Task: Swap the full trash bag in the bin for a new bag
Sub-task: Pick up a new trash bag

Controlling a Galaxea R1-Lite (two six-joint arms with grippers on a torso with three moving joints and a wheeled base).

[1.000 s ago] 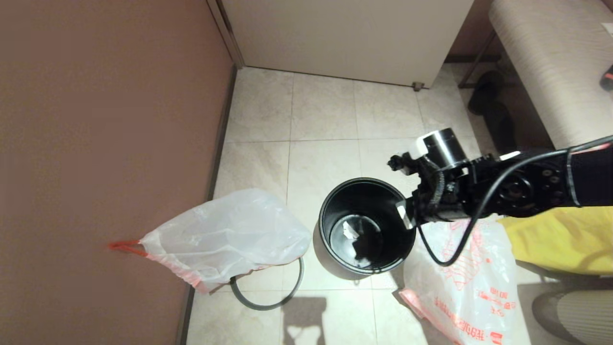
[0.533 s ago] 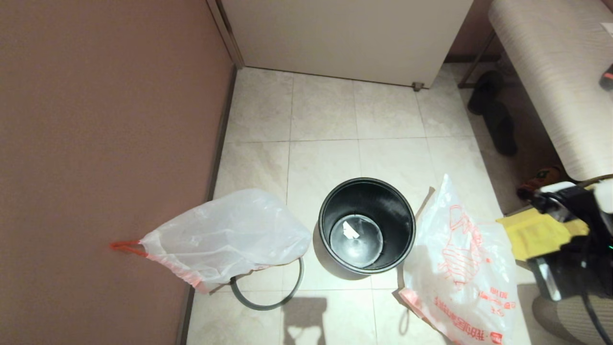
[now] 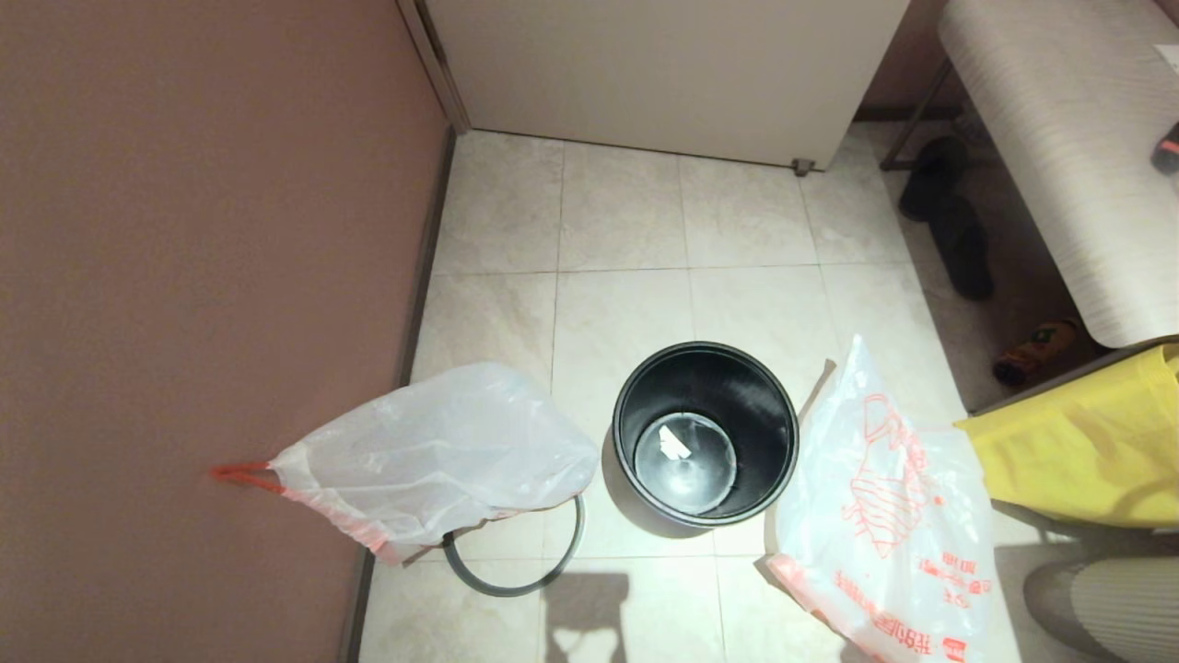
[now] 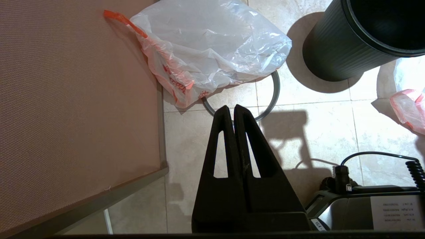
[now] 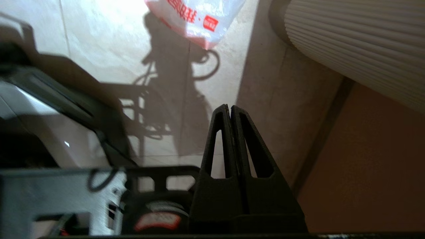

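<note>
- Your full bag (image 3: 442,460) lies on the floor (image 3: 626,230) to the robot's left of the bin (image 3: 706,433), bulging, its side near the bin but not touching it.
- Its red-orange drawstring (image 3: 241,473) points at the brown wall (image 3: 203,276) and reaches it.
- The full bag rests partly over the grey ring (image 3: 516,571), which lies flat on the tiles; only the ring's near arc shows from under the film.
- The bin stands upright in the middle of the floor with no bag in it; you can see a small white scrap (image 3: 675,444) on its bottom.
- The new bag (image 3: 884,516) lies crumpled on the floor just to the bin's right, its edge close against the bin's wall, the red-orange drawing and lettering facing up.
- A yellow bag (image 3: 1087,451) sits further right, just beside the new bag.
- Neither arm shows in your head view.
- The left gripper (image 4: 234,108) hangs high over the tiles, well clear of the ring, jaws pressed together and holding nothing; the left wrist view also takes in the full bag, the bin's ribbed outside and a corner of the new bag.
- The right gripper (image 5: 229,108) hangs over bare floor, jaws likewise together and empty; a corner of the new bag lies beyond it, and a ribbed pale object (image 5: 358,43) sits off to one side.
- Dark shoes (image 3: 949,221) and a bottle (image 3: 1036,350) lie under the pale bench (image 3: 1059,138) at the far right.
</note>
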